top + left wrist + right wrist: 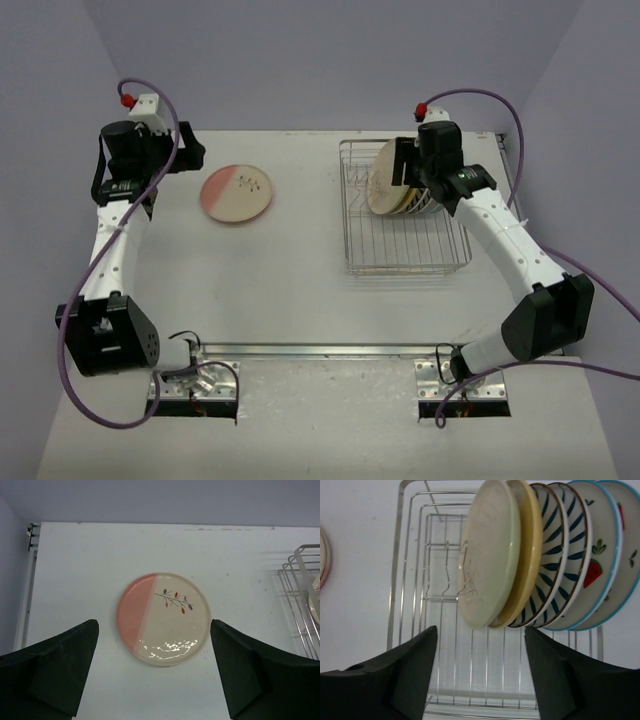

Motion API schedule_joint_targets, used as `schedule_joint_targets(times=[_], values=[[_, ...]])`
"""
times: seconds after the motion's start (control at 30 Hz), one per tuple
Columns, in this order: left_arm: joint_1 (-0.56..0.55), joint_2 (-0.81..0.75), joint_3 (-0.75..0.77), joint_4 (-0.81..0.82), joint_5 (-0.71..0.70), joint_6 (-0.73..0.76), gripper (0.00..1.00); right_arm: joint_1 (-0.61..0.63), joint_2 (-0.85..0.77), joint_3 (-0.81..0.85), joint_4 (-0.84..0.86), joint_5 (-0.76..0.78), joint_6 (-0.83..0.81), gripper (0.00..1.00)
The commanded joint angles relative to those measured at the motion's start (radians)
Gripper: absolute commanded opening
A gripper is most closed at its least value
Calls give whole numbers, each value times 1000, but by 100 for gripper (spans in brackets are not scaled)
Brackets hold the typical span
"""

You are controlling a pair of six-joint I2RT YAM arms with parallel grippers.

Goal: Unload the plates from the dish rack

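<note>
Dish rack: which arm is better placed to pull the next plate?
Right. The right gripper hovers open at the dish rack, facing the pale green end plate. The left gripper hangs open over the pink-and-cream plate on the table.

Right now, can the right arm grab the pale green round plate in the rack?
Probably yes: the open right gripper faces the pale green round plate, outermost in its row, nothing between.

Glossy ceramic plates [492, 555]; shiny metal wire dish rack [440, 545]; matt table [300, 290].
</note>
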Motion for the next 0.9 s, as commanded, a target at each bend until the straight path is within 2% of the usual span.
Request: schedule_joint_targets(times=[0.0,0.17,0.37,0.8,0.87], values=[[-12,-110,-79,5,-3,66,92,-3,55,76,18,162,10,61],[-12,-173,-126,-2,9,66,94,-3,143,163,-27,181,28,60],[-12,-180,-135,-2,18,47,95,-3,219,216,-34,177,25,61],[-12,-193,-149,-5,34,31,95,-4,345,255,-25,172,12,60],[-12,-194,-149,-5,34,31,96,-7,365,254,-25,123,24,60]])
